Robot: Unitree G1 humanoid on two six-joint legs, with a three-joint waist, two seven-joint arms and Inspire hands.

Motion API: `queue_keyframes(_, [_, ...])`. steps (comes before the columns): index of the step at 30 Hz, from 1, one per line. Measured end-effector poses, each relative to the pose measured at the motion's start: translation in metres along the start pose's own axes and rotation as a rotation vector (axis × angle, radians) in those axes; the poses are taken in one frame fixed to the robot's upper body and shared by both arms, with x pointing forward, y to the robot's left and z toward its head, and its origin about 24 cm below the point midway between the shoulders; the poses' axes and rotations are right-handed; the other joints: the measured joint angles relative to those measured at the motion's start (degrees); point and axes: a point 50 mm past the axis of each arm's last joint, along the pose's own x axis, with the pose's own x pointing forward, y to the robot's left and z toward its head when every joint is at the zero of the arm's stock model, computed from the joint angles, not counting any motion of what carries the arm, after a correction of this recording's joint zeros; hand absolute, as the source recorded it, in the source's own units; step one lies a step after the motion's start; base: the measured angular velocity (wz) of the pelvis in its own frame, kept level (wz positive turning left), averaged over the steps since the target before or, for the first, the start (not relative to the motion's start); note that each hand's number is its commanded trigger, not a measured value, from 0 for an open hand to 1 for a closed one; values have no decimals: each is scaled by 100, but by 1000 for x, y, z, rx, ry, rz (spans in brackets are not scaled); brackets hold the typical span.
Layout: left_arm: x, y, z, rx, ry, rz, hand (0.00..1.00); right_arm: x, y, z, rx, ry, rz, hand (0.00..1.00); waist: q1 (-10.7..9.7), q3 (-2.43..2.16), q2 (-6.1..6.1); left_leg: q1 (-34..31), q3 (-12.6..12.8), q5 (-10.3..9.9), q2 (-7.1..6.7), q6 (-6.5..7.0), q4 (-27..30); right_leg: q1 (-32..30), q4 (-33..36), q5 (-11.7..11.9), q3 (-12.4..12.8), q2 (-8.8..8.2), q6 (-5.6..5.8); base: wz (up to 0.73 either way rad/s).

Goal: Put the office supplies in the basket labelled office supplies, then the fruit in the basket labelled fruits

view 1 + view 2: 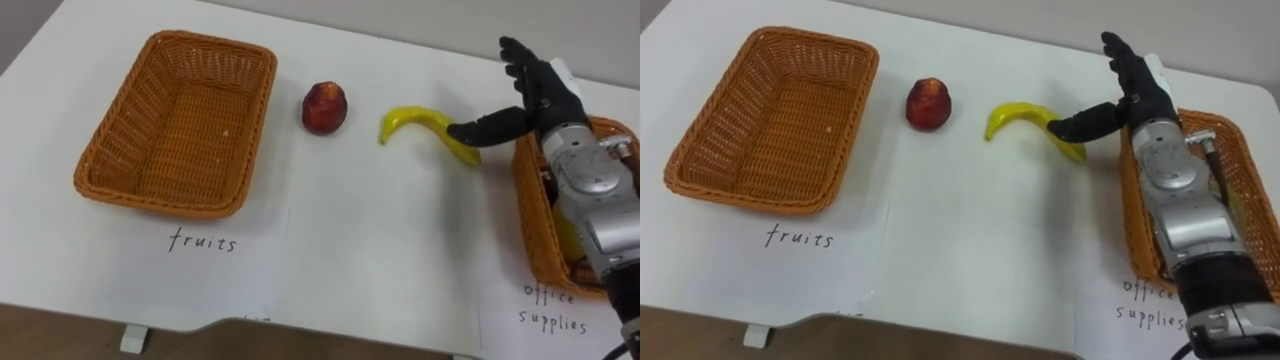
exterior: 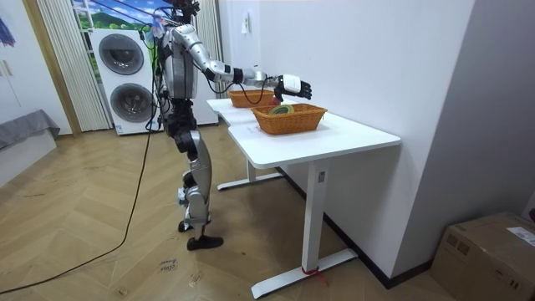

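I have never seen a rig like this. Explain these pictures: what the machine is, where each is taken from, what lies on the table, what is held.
This is a two-legged humanoid robot standing at a white table. Two pictures come from the twin cameras in its head, looking down; the third is from a camera standing off in the room. On the table lie an empty orange wicker basket at the left, a red round fruit, a curved yellow banana, and a second orange wicker basket at the right, partly hidden by the arm. The black right hand hovers open, thumb over the banana's end. It holds nothing.
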Motion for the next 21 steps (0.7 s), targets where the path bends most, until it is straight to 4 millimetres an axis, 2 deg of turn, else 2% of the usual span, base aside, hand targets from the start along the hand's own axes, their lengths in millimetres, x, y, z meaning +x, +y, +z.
queue_keyframes(7, [0,-2,2,-64,0,-15,0,2,-2,7,-21,-24,-5,0,-12,4,6,2,-6,1,-1,1,8,8,-2,0,-18,-3,0,0])
queue_keyframes(11, [0,-3,2,-84,6,-18,0,5,-2,12,-68,-40,11,0,0,25,36,2,-16,2,-2,2,11,19,-1,0,-47,-11,0,1])
queue_keyframes(15, [-1,-3,1,-75,5,-20,0,4,5,9,-94,-28,46,0,9,28,44,21,-54,3,-4,3,9,46,-2,0,-92,-17,0,1])
queue_keyframes(21, [-1,-1,-3,-60,9,-17,0,5,5,2,-118,7,73,0,21,24,39,10,-112,13,-21,13,9,45,-2,-1,-173,-37,1,3])
